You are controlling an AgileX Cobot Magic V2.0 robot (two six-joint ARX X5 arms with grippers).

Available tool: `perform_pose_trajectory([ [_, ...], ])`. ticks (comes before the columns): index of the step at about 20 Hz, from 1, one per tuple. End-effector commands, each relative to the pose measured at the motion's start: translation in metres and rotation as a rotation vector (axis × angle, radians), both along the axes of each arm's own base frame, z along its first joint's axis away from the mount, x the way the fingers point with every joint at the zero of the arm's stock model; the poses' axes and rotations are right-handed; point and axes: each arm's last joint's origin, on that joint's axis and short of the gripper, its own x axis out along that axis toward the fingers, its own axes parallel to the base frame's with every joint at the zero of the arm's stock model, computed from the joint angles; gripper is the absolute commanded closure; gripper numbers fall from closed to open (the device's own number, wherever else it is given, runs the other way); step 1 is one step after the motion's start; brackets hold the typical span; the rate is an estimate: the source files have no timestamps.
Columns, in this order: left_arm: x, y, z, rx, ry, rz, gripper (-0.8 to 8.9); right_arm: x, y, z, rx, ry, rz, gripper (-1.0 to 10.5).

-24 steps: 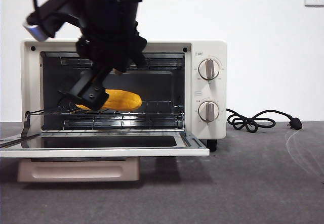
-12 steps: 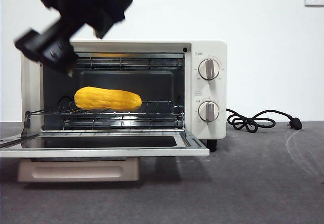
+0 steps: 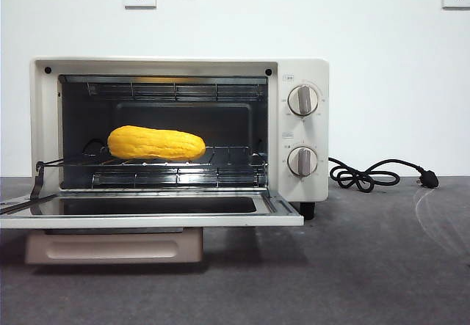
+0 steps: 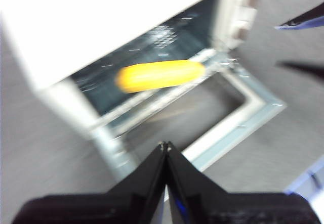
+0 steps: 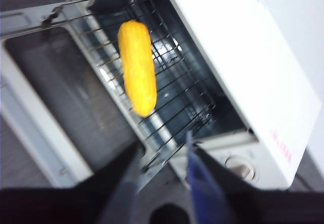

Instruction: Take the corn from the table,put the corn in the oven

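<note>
Front view recorded the glossy yellow-orange corn cob (image 3: 156, 143) lying lengthwise on the wire rack (image 3: 220, 165) inside the cream-white boxy toaster oven (image 3: 297, 138), toward its hinge-side wall, door (image 3: 147, 215) folded down flat. That oven stood on the dark grey felt-like worktop (image 3: 367, 259). Left pincer (image 4: 165, 145) hung above the oven, jaws together, empty. Right pincer (image 5: 162, 155) hung above it too, jaws apart, empty.

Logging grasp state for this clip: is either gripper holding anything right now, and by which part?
Nothing is held. The corn lies free on the oven rack; the left gripper is shut on nothing, the right gripper open above it.
</note>
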Motion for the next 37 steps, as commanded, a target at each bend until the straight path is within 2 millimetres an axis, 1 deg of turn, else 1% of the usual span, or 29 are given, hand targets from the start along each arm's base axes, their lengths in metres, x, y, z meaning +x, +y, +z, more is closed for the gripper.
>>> perform_pose_trajectory([
  [1, 0.012, -0.010, -0.006, 0.008, 0.037, -0.097, 8.22, -0.007, -0.017, 0.016, 0.124, 0.085, 0.022, 9.6],
  [3, 0.022, -0.010, -0.013, 0.011, 0.067, -0.081, 8.22, -0.007, -0.034, 0.030, 0.206, 0.148, 0.054, 9.6],
  [6, 0.030, -0.006, -0.028, -0.012, 0.113, -0.063, 8.22, -0.001, -0.052, 0.040, 0.273, 0.197, 0.061, 9.6],
  [10, 0.034, 0.010, -0.054, -0.035, 0.193, 0.011, 8.22, 0.011, -0.073, 0.049, 0.341, 0.265, 0.069, 9.6],
  [13, 0.035, 0.023, -0.069, -0.116, 0.253, 0.032, 8.22, 0.021, -0.082, 0.050, 0.395, 0.350, 0.110, 9.6],
  [16, 0.034, 0.035, -0.080, -0.220, 0.279, 0.045, 8.22, 0.031, -0.091, 0.049, 0.431, 0.437, 0.135, 9.6],
  [18, 0.035, 0.050, -0.088, -0.285, 0.292, 0.108, 8.22, 0.041, -0.101, 0.046, 0.438, 0.485, 0.107, 9.6],
  [22, 0.041, 0.078, -0.104, -0.401, 0.314, 0.245, 8.22, 0.052, -0.118, 0.042, 0.448, 0.565, 0.071, 9.6],
  [24, 0.048, 0.089, -0.112, -0.474, 0.328, 0.287, 8.22, 0.058, -0.126, 0.041, 0.461, 0.602, 0.095, 9.6],
  [28, 0.068, 0.102, -0.132, -0.516, 0.425, 0.338, 8.22, 0.067, -0.139, 0.042, 0.532, 0.670, 0.170, 9.6],
  [33, 0.097, 0.111, -0.162, -0.533, 0.548, 0.363, 8.22, 0.079, -0.161, 0.040, 0.537, 0.656, 0.093, 9.6],
  [37, 0.114, 0.117, -0.186, -0.509, 0.631, 0.406, 8.22, 0.087, -0.176, 0.040, 0.565, 0.645, 0.029, 9.6],
])
